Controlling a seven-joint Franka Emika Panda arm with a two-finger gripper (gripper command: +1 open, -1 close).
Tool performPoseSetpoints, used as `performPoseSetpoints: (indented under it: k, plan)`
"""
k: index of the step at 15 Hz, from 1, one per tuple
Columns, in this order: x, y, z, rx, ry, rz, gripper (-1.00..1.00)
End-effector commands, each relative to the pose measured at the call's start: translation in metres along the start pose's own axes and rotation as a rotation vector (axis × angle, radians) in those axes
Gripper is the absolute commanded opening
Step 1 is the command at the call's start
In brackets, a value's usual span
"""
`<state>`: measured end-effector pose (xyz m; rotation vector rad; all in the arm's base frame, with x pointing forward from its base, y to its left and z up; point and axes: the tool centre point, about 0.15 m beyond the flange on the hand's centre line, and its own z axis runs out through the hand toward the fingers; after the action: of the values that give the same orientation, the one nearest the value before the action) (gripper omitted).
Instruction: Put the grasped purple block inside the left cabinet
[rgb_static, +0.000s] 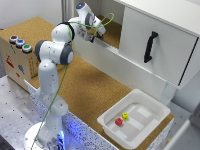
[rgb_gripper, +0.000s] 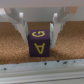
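Observation:
The purple block (rgb_gripper: 39, 46), a small dark cube with yellow letters, sits between my gripper's (rgb_gripper: 40, 39) two fingers in the wrist view, just over a cork-brown floor (rgb_gripper: 15, 50). The fingers press on its two sides. In the exterior view my gripper (rgb_static: 96, 34) reaches into the open mouth of the left cabinet (rgb_static: 114, 27), over its cork floor and front sill. The block is too small to make out in that view.
A white panel with a black handle (rgb_static: 150, 46) fronts the section to the exterior view's right. A white tray (rgb_static: 150, 125) holds a red block (rgb_static: 119, 121) and a yellow block (rgb_static: 125, 116). A wooden box with buttons (rgb_static: 17, 50) stands at the left.

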<state>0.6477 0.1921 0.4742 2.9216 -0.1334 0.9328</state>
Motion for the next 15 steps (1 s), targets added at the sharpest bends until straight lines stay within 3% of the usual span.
performPoseSetpoints:
  k: [1,3,5,8,15]
  plan:
    - [-0.012,0.004,-0.032,-0.088,0.070,0.012,1.00]
    - [-0.015,0.006,-0.044,-0.091,0.095,0.015,1.00]
    - [-0.025,0.007,-0.057,-0.082,0.079,0.017,1.00]
    - [-0.052,0.003,-0.067,-0.072,0.016,0.012,1.00]
    - [-0.164,-0.004,-0.070,0.076,-0.176,0.085,1.00]
